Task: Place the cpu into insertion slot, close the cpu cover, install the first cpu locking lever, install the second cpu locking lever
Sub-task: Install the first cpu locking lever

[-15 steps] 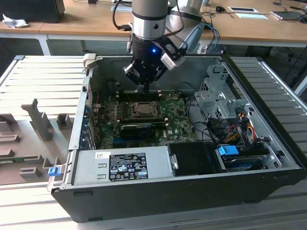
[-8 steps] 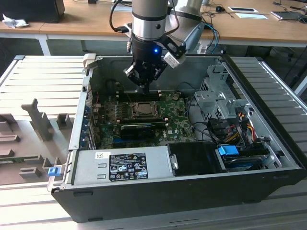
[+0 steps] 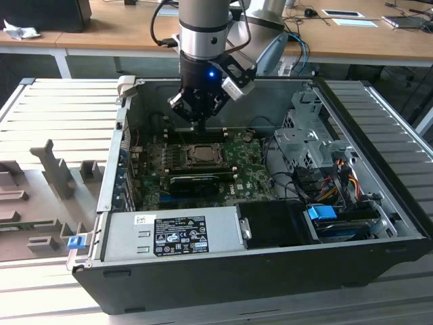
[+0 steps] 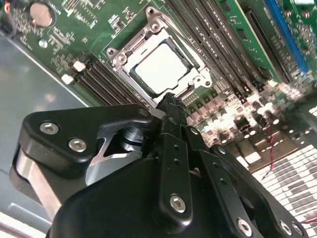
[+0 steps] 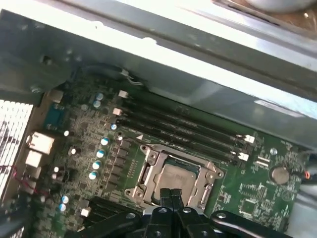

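Note:
The cpu (image 4: 159, 67) (image 5: 177, 177) (image 3: 201, 154) lies in the insertion slot (image 4: 198, 82) on the green board, its pale metal top showing. The silvery cpu cover (image 4: 125, 55) (image 5: 148, 171) lies flat around it, framing it in its window. My gripper (image 4: 168, 100) (image 5: 171, 194) (image 3: 198, 123) hangs just above one edge of the socket. Its two black fingers are pressed together, shut, with nothing between them. In the exterior view it sits over the far side of the socket, close to the memory slots.
Long black memory slots (image 5: 183, 128) (image 4: 218, 44) run beside the socket. A memory module stands in a slot on the near side, with the power supply (image 3: 172, 233) in front. At the exterior view's right are a drive cage (image 3: 304, 135) and cables (image 3: 331, 176). The case walls (image 3: 115, 156) ring the board.

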You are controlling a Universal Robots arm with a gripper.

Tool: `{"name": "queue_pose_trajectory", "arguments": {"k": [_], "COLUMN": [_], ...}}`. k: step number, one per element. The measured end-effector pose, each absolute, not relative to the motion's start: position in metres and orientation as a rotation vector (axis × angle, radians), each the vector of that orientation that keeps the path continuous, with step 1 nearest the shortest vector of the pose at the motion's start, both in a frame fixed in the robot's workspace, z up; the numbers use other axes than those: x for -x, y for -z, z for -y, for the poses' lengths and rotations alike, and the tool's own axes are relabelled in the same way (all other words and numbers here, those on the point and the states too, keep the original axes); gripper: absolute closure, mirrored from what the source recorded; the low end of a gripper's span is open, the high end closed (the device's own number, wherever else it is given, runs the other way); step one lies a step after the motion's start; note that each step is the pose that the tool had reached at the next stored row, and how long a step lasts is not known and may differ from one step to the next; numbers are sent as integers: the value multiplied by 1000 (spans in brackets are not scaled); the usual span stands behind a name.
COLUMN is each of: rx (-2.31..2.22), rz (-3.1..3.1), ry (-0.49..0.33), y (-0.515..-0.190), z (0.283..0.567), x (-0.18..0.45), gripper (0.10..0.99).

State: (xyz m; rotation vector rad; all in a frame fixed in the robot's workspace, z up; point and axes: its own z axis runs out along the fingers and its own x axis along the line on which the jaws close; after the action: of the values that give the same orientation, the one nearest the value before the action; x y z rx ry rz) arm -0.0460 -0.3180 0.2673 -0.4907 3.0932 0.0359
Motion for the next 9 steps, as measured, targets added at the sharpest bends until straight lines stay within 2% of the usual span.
{"name": "queue_pose_trajectory", "arguments": {"k": [9], "rx": [221], "rz": [-3122], "ry": [-31], "y": [-264], "z": [318], "x": [49], "gripper": [980]}}
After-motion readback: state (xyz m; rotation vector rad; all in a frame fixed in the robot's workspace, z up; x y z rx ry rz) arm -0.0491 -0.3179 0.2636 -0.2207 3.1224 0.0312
